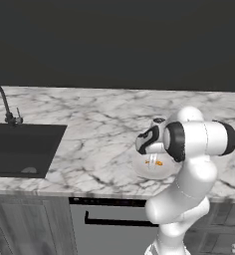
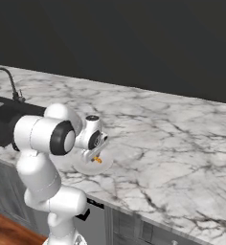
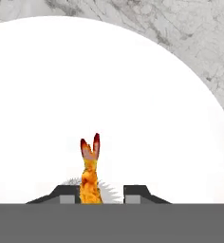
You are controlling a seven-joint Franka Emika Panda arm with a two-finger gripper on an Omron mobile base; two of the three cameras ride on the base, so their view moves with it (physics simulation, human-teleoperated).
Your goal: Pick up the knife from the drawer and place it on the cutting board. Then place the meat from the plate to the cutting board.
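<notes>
My gripper [image 3: 102, 194] points down over the round white plate [image 3: 47, 95] on the marble counter, near its front edge. The meat [image 3: 90, 173], a small orange curved piece with red tail tips, lies on the plate between my two fingertips. The jaws stand narrow around it; one fingertip [image 3: 70, 195] touches it and the other stands a little off. From the base views the plate [image 1: 139, 169] [image 2: 81, 168] and the meat [image 1: 155, 162] [image 2: 97, 160] sit just under the hand. The drawer [image 1: 114, 226] front is below the counter edge. The knife and the cutting board are out of view.
A black sink [image 1: 20, 149] with a dark faucet [image 1: 5, 107] is set into the counter at the left. Marble counter [image 2: 172, 143] stretches to the right and back to a dark wall. Grey cabinet fronts run below.
</notes>
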